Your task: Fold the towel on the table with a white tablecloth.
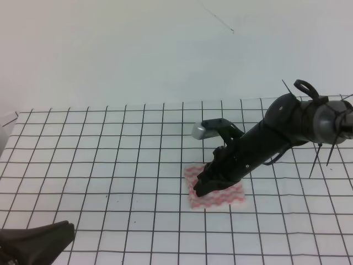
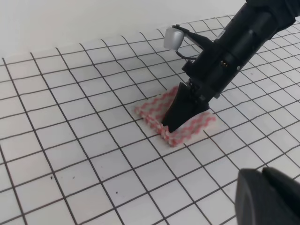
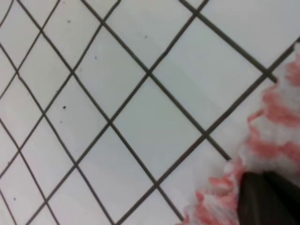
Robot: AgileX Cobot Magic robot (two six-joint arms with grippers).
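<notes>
The towel (image 1: 223, 197), pink-red and white wavy stripes, lies folded small on the white grid tablecloth (image 1: 110, 165) that covers the table. My right gripper (image 1: 197, 190) reaches down from the right. Its jaws are together and the tip sits on the towel's near-left edge, apparently pinching it. The left wrist view shows the dark wedge of the right gripper (image 2: 168, 125) on the towel (image 2: 199, 127). The right wrist view shows a dark fingertip (image 3: 267, 199) over the towel's ruffled edge (image 3: 276, 136). My left gripper (image 1: 67, 228) rests low at the front left, shut and empty.
A plain white wall rises behind the table. A white rounded object (image 1: 4, 130) pokes in at the left edge. The right arm's silver camera housing (image 1: 199, 131) sits just behind the towel. Grid cloth (image 2: 70, 140) spreads out to the left and front of the towel.
</notes>
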